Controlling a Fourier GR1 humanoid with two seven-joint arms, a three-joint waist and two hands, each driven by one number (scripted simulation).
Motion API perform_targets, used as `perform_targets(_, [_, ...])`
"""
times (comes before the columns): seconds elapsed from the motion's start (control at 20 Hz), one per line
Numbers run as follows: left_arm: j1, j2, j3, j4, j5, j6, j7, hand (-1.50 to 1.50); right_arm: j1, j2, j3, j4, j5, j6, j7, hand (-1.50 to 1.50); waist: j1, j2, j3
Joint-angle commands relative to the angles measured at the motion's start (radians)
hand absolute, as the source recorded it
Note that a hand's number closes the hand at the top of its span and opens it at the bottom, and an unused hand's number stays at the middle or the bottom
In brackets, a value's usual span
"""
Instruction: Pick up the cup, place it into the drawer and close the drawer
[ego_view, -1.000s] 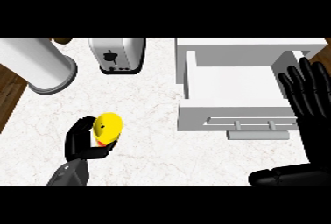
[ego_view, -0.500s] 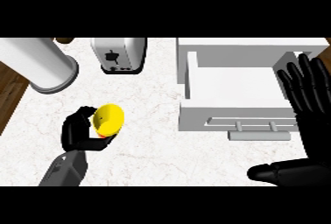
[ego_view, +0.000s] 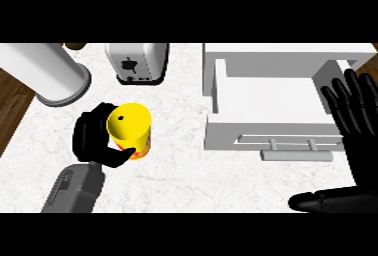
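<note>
A yellow cup (ego_view: 131, 129) with an orange band near its base is held left of centre above the marble counter. My left hand (ego_view: 94, 136) wraps round it from the left, thumb curled across its lower front. The white drawer (ego_view: 272, 95) is pulled open at the right, its handle (ego_view: 295, 146) facing me. My right hand (ego_view: 357, 116) is open with straight fingers pointing up, over the drawer's right edge.
A white toaster (ego_view: 138, 62) stands at the back, behind the cup. A large white cylinder (ego_view: 43, 72) stands at the back left. Dark wood floor (ego_view: 13, 100) shows past the counter's left edge.
My left hand has carried the cup farther from me and to the right, turning it so more of its side shows. The right hand has barely moved.
</note>
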Motion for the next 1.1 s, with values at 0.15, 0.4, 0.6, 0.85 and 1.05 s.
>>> perform_targets(0.15, [-0.062, -0.061, -0.059, -0.271, 0.026, 0.137, 0.285, 1.5, -0.035, -0.015, -0.029, -0.007, -0.025, -0.003, 0.02, -1.5, -0.007, 0.003, -0.001])
perform_targets(0.4, [-0.163, -0.065, -0.064, -0.301, -0.002, 0.192, 0.349, 1.5, 0.026, 0.042, 0.054, -0.029, 0.065, -0.03, -0.024, -1.5, -0.012, 0.005, -0.001])
perform_targets(0.6, [-0.274, -0.085, -0.083, -0.298, -0.046, 0.286, 0.438, 1.5, 0.009, -0.026, -0.042, -0.015, -0.031, 0.025, -0.007, -1.5, -0.014, 0.005, -0.001])
perform_targets(0.85, [-0.469, -0.086, -0.082, -0.216, -0.068, 0.378, 0.513, 1.5, -0.051, -0.033, -0.048, 0.092, -0.018, 0.037, -0.051, -1.5, -0.015, 0.007, -0.001])
perform_targets(1.05, [-0.532, -0.083, -0.092, -0.19, -0.088, 0.393, 0.548, 1.5, 0.017, 0.02, 0.021, -0.019, 0.01, 0.001, -0.013, -1.5, -0.016, 0.005, -0.001])
